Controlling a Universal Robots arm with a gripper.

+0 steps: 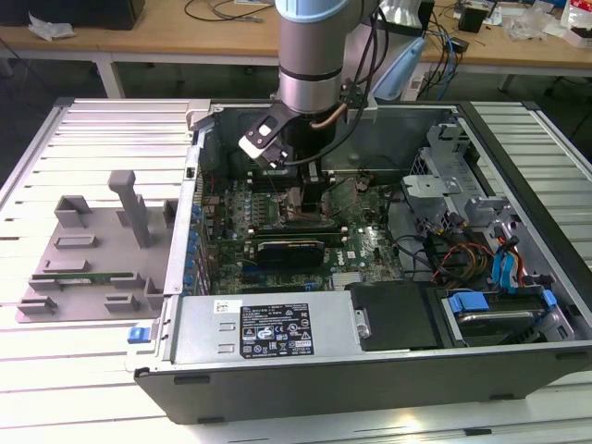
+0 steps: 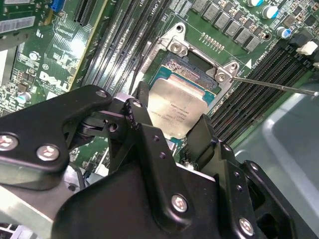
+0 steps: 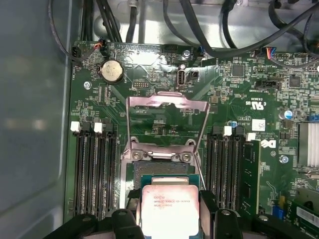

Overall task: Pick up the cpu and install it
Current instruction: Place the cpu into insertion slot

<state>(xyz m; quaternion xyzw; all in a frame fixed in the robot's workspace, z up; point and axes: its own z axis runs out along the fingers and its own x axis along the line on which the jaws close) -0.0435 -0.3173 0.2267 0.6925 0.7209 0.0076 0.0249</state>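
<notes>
Jaws are gripping the cpu (image 2: 174,107): you are seeing the two black fingers (image 2: 143,130) of the gripper (image 2: 169,122) pressing against two opposite edges of the chip, its silvery top plate facing up between them. In both wrist views the cpu is hanging over the socket (image 3: 162,167) on the green motherboard (image 3: 239,99). It is covering the part nearer the gripper, while a strip of the contact field past the chip's edge is showing bare. You cannot tell whether the chip is touching the socket or hovering just above it. The metal load plate (image 3: 167,107) is standing open, tilted up from the socket's far side, and a thin lever rod (image 2: 269,84) is sticking out beside one socket corner. Black memory slots (image 3: 94,169) are running along both sides of the socket, and a round coin cell (image 3: 111,71) is sitting on the board beyond the load plate. In the exterior view you are watching the arm (image 1: 310,46) reaching straight down into the open computer case (image 1: 370,365), which is lying on its side on a slatted table (image 1: 37,388). At the exterior view's left, just beside the case, a grey holder (image 1: 92,231) is resting on the table with a green memory stick (image 1: 85,275) lying in it.
</notes>
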